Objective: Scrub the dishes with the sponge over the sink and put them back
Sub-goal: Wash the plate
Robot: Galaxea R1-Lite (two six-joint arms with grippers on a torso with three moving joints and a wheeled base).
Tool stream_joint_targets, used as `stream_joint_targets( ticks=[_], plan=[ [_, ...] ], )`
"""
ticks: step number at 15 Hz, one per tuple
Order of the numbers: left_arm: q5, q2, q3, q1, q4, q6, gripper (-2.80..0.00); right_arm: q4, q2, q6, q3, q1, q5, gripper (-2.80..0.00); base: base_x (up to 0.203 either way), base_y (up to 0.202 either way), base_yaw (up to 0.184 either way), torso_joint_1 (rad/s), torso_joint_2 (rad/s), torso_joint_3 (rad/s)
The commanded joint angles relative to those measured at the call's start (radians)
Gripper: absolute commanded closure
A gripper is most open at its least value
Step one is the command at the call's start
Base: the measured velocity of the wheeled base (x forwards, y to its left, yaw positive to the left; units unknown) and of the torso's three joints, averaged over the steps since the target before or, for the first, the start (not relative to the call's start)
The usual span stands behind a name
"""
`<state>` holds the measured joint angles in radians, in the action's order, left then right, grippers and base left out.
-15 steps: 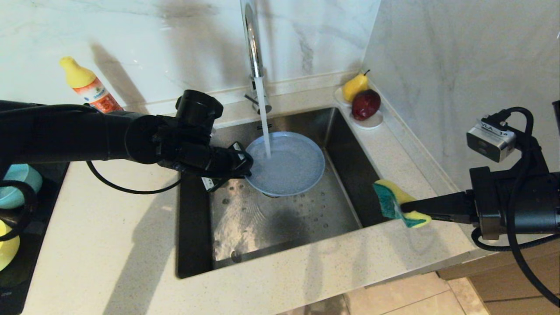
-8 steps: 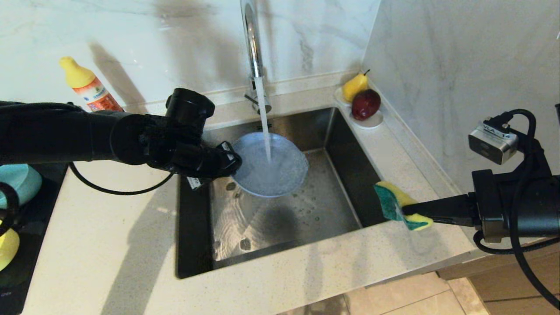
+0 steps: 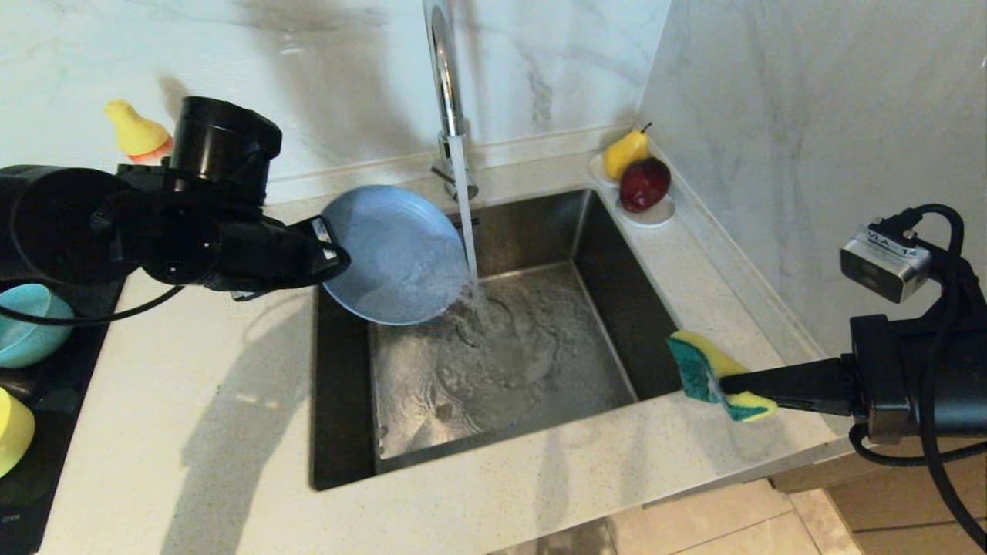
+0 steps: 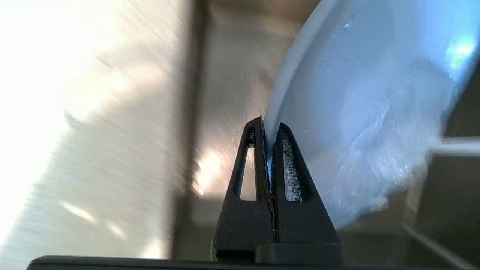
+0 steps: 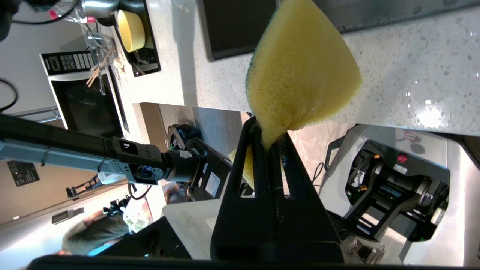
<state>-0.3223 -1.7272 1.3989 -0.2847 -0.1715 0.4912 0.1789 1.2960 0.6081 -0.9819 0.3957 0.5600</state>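
Observation:
My left gripper [image 3: 335,258] [image 4: 268,129] is shut on the rim of the wet grey-blue plate [image 3: 393,254] [image 4: 367,105]. It holds the plate tilted above the sink's [image 3: 601,254] back left corner, just left of the water stream. My right gripper [image 3: 725,383] [image 5: 270,129] is shut on the yellow and green sponge [image 3: 705,370] [image 5: 300,71], held above the counter at the sink's right edge. The teal bowl [image 3: 27,335] and the yellow-green bowl [image 3: 11,428] [image 5: 131,24] sit on the dark tray at far left.
The chrome tap [image 3: 446,77] runs water [image 3: 466,223] into the basin. A detergent bottle [image 3: 135,131] stands behind my left arm. A small white dish [image 3: 655,213] with a pear and a red fruit sits at the sink's back right corner.
My left gripper lifted the plate up and to the left, out from under the water stream, and tilted it more. The water now falls straight into the basin. The right gripper has barely moved.

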Motion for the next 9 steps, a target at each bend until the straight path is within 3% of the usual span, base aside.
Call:
stream_joint_targets(
  ticks=[1, 3, 7, 9],
  plan=[
    [-0.044, 0.089, -0.108, 0.028, 0.132, -0.107, 0.00, 0.001, -0.012, 0.003, 0.011, 0.000, 0.003, 0.00, 0.000, 0.000, 0.000, 0.000, 0.00, 0.000],
    [-0.064, 0.138, -0.225, 0.041, 0.321, -0.231, 0.00, 0.001, -0.014, 0.002, 0.028, 0.000, 0.002, 0.00, 0.000, 0.000, 0.000, 0.000, 0.00, 0.000],
    [-0.071, 0.182, -0.461, 0.048, 0.815, -0.523, 0.00, 0.001, -0.015, 0.001, 0.048, 0.000, 0.000, 0.00, 0.000, 0.000, 0.000, 0.000, 0.00, 0.000],
    [-0.071, 0.172, -0.532, 0.048, 0.997, -0.625, 0.00, -0.001, -0.012, 0.001, 0.049, -0.002, 0.000, 0.00, 0.000, 0.000, 0.000, 0.000, 0.00, 0.000]
  ],
)
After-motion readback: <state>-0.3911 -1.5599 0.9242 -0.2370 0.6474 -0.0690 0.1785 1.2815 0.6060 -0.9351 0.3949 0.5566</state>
